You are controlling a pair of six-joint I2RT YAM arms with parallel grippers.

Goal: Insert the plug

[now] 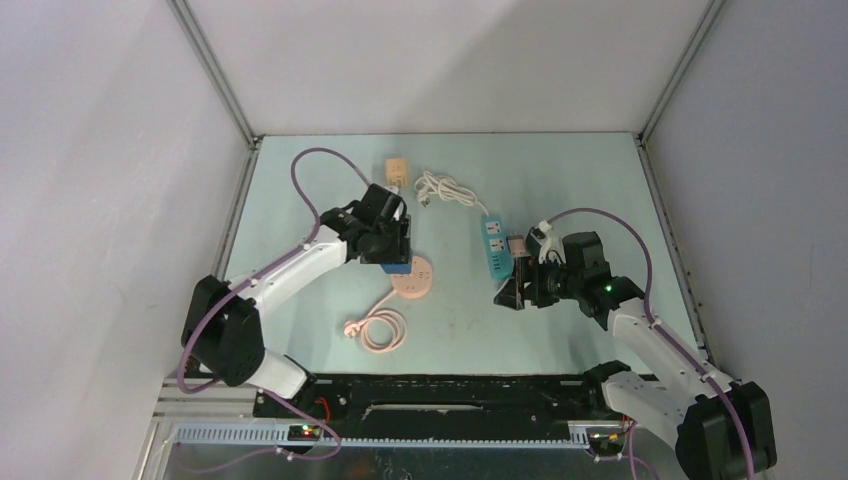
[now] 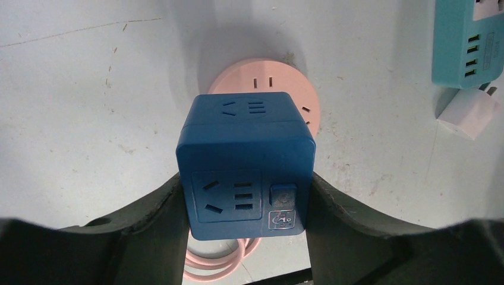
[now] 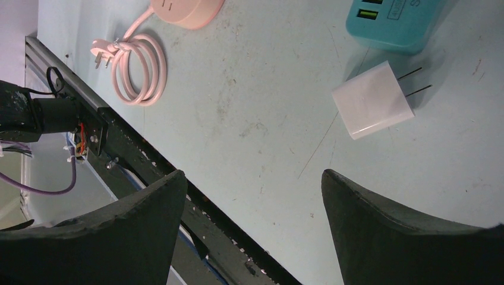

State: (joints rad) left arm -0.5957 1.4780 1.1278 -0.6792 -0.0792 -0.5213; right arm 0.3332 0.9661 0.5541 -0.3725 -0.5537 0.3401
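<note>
My left gripper (image 2: 246,205) is shut on a blue cube-shaped plug adapter (image 2: 246,160), one finger against each side. The cube hangs over the far part of a round pink socket hub (image 2: 294,89); its prongs are hidden beneath it. From above, the cube (image 1: 397,266) covers the hub's (image 1: 417,281) left edge. My right gripper (image 3: 254,178) stands open and empty above bare table. A white two-prong charger (image 3: 372,101) lies flat ahead of it, beside the end of a teal power strip (image 3: 392,24).
The hub's pink cable (image 1: 380,330) lies coiled near the table's front, its plug at the left. A white cable (image 1: 447,190) and a small yellow block (image 1: 396,170) sit at the back. The black front rail (image 3: 148,160) runs along the table's front edge.
</note>
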